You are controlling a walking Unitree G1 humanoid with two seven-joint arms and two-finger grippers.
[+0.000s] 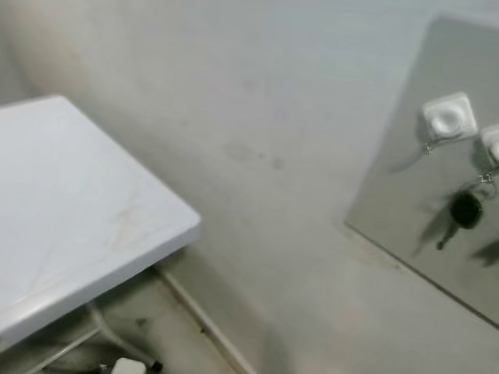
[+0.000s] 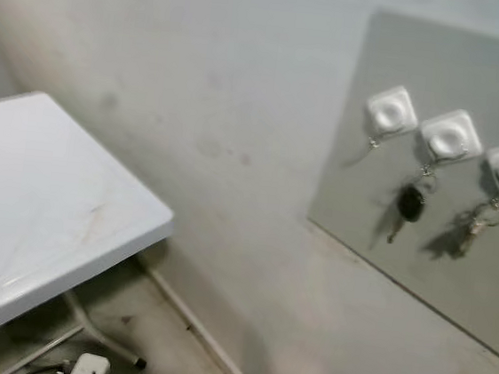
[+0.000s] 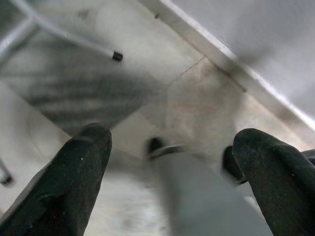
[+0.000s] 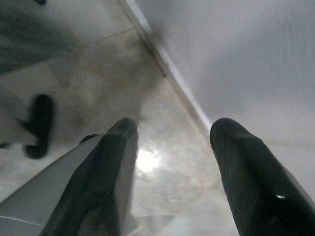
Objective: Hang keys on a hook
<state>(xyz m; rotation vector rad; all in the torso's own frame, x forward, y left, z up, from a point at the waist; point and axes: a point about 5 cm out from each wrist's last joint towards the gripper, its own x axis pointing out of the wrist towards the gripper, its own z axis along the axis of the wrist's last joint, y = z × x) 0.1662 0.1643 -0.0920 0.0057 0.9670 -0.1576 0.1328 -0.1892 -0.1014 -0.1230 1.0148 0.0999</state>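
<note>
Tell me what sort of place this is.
Probably a home entryway or utility corner: a grey wall board with white hooks holding keys, a white folding table beside it, and a tiled floor.

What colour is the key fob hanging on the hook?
Black key fob, seen best in the right eye view.

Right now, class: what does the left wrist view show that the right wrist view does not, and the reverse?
Left wrist view: the left tool, open, with a thin metal table leg ending in a black cap. Right wrist view: the right tool, open, and a dark blurred shape low by the floor, too unclear to name. Both: a pale tiled floor meeting a white skirting board at the foot of the wall.
</note>
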